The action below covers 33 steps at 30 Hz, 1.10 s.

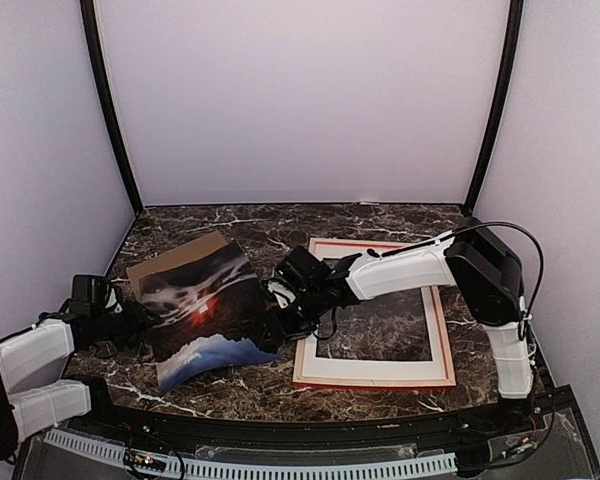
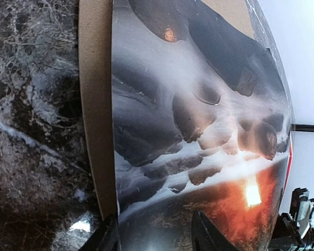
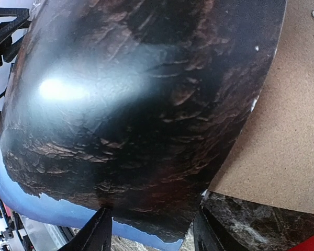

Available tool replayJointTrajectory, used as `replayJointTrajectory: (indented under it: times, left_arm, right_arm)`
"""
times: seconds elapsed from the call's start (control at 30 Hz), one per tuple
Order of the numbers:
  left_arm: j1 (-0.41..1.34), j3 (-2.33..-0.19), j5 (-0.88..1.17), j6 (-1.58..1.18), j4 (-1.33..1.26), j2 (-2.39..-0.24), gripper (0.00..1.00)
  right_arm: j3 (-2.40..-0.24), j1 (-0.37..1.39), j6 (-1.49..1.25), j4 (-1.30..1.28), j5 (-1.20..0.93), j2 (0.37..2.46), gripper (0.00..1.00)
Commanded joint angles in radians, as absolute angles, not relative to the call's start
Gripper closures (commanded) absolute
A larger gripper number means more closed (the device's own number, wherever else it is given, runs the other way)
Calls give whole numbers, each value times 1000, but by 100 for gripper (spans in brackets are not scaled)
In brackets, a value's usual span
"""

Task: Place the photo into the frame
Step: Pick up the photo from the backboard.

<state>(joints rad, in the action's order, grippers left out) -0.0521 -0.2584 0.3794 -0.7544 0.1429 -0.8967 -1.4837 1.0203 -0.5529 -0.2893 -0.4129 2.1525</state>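
You are partway through this one, and the main step is not yet done. The photo (image 1: 205,305) is off the marble table (image 1: 280,225), bowed upward between your two arms on the left side of the workspace. It hangs over the brown backing board (image 1: 170,258), not over the frame (image 1: 375,372).

Your left gripper (image 1: 140,324) meets the photo's left end and your right gripper (image 1: 278,325) meets its right end. In both wrist views the fingers stand apart, with the print's end sitting in the gap. It looks pressed from both ends rather than pinched, though you cannot confirm contact at the fingertips.

The frame lies flat to the right, just beside the print's right end. Its pale side faces up, a thin red edge shows, and bare marble shows through the opening, so nothing is seated in it.

What is left, by my judgement, is to carry the print rightward, let the bow relax, square it to the opening and lay it in.
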Motion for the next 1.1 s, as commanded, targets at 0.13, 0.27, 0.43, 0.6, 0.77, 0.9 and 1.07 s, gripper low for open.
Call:
replayJointTrajectory:
  times: [0.13, 0.27, 0.43, 0.6, 0.77, 0.9, 1.07]
  left_arm:
    - [-50, -315, 472, -749, 164, -840, 52]
    - [-50, -325, 495, -753, 137, -822, 48]
    - [-50, -342, 500, -723, 110, -838, 47]
    - [-50, -361, 503, -689, 118, -877, 58]
    - [-50, -415, 481, -650, 167, -877, 84]
    - [-50, -495, 465, -608, 235, -870, 100]
    - [-49, -631, 470, -564, 343, -875, 100]
  right_arm:
    - [-1430, 996, -582, -276, -440, 2138, 46]
    - [-1423, 996, -576, -280, -439, 2141, 45]
    - [-1418, 995, -565, -287, -439, 2144, 46]
    - [-1416, 994, -556, -295, -436, 2138, 46]
    - [-1417, 991, -542, -300, -435, 2127, 44]
    - [-1432, 981, -504, -335, -400, 2089, 41]
    - [-1473, 968, -442, -402, -327, 2014, 37]
